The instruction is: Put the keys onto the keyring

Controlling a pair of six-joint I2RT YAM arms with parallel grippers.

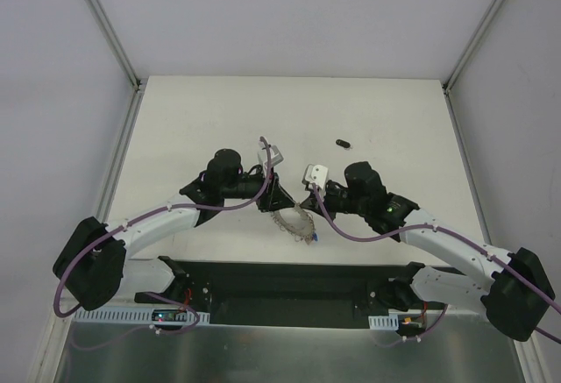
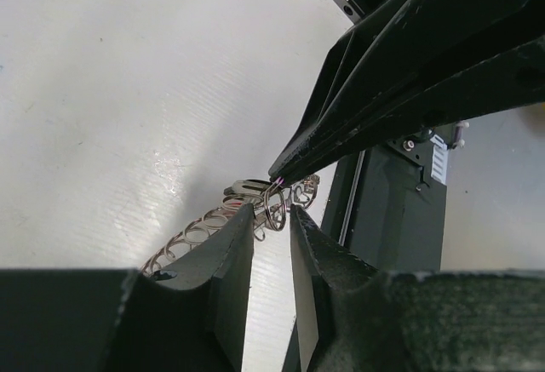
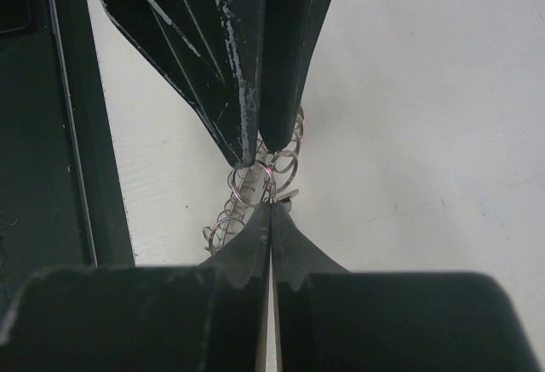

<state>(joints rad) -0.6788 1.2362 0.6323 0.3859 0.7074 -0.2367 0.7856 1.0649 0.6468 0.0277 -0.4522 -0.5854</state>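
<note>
From overhead, both arms met over the keyring (image 1: 294, 223), which lay near the front edge of the table (image 1: 394, 120). One black key (image 1: 343, 144) sat well apart behind them, untouched, and I couldn't spot the other.

Through the left wrist, the left gripper (image 2: 272, 219) had its fingers drawn to a narrow slit, at a wire loop (image 2: 275, 208) on the ring's rim.

Through the right wrist, the right gripper (image 3: 271, 208) was pressed together on the neighbouring wire.

To my eye, they'd do best to part that loop gently, one arm holding steady, before either fetched a key.
</note>
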